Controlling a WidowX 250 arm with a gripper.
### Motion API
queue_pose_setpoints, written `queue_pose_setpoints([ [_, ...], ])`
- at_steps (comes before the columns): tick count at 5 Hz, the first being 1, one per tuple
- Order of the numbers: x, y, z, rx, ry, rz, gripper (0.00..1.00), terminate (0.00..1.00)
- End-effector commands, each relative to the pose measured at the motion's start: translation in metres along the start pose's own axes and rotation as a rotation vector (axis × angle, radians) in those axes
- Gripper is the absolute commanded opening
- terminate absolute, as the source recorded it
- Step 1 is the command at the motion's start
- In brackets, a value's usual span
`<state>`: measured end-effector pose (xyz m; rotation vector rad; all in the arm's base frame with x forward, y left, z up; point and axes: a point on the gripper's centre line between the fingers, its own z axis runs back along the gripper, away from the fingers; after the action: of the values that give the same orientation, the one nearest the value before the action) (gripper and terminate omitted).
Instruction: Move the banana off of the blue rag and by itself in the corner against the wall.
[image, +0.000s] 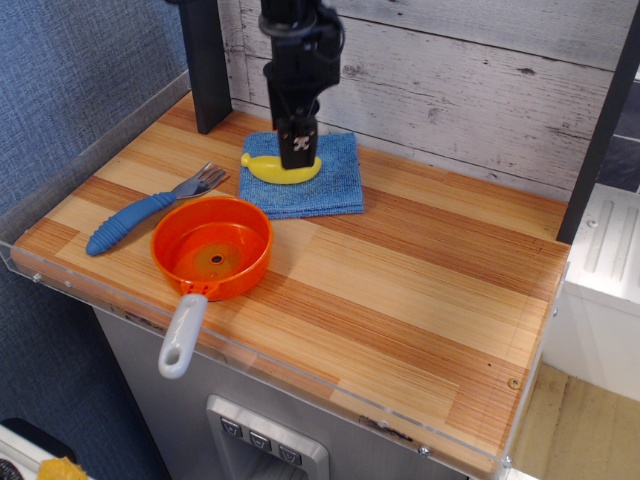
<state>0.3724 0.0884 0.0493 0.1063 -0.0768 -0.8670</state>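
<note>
The yellow banana (264, 170) lies on the blue rag (330, 185) at the back of the striped wooden tabletop (400, 290). My gripper (299, 155) hangs straight down over the right half of the banana, seen edge-on. One finger (300, 140) covers part of the banana's right half, and the banana's ends show on both sides of it. The jaws look open around the banana. The white plank wall (450, 80) runs behind. It meets a dark post (205, 60) at the back left corner (238, 112) and another dark post (600, 130) at the back right.
An orange pan (212, 248) with a grey handle (182, 335) sits in front of the rag. A blue-handled fork (145, 215) lies to its left. A clear plastic lip (90, 130) edges the table. A blue textured wall (70, 70) stands on the left.
</note>
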Motion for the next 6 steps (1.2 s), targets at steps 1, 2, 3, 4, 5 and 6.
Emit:
queue_pose_setpoints([
  [1, -0.017, 0.016, 0.006, 0.033, 0.017, 0.042, 1.0, 0.0],
  [2, -0.017, 0.016, 0.0, 0.029, 0.031, 0.04, 1.0, 0.0],
  [3, -0.018, 0.016, -0.006, 0.022, 0.032, 0.043, 1.0, 0.0],
  [4, -0.015, 0.014, -0.01, 0.017, 0.041, 0.042, 1.0, 0.0],
  [5, -0.016, 0.014, -0.013, 0.02, 0.06, 0.044, 1.0, 0.0],
  [6, -0.018, 0.014, -0.009, 0.026, 0.057, 0.053, 0.0, 0.0],
])
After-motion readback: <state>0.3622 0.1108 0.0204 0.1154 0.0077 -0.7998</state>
